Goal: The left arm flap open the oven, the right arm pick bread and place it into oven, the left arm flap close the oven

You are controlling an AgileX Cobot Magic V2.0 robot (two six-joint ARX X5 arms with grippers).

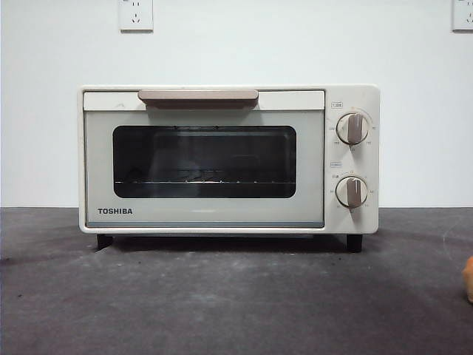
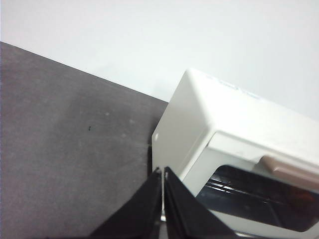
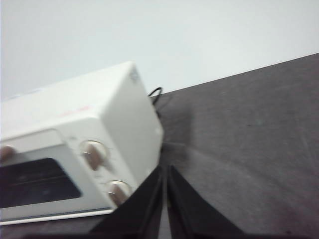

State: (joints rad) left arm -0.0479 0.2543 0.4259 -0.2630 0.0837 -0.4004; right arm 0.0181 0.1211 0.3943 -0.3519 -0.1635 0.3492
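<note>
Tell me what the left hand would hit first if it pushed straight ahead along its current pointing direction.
Probably the oven: the left hand, jaws nearly together, points at its lower side corner by the door edge. Depth is unclear, so it might just graze past onto the table.

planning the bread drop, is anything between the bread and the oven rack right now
Yes: the oven door is shut, handle up, covering the rack. The bread shows only as a sliver at the front view's edge.
</note>
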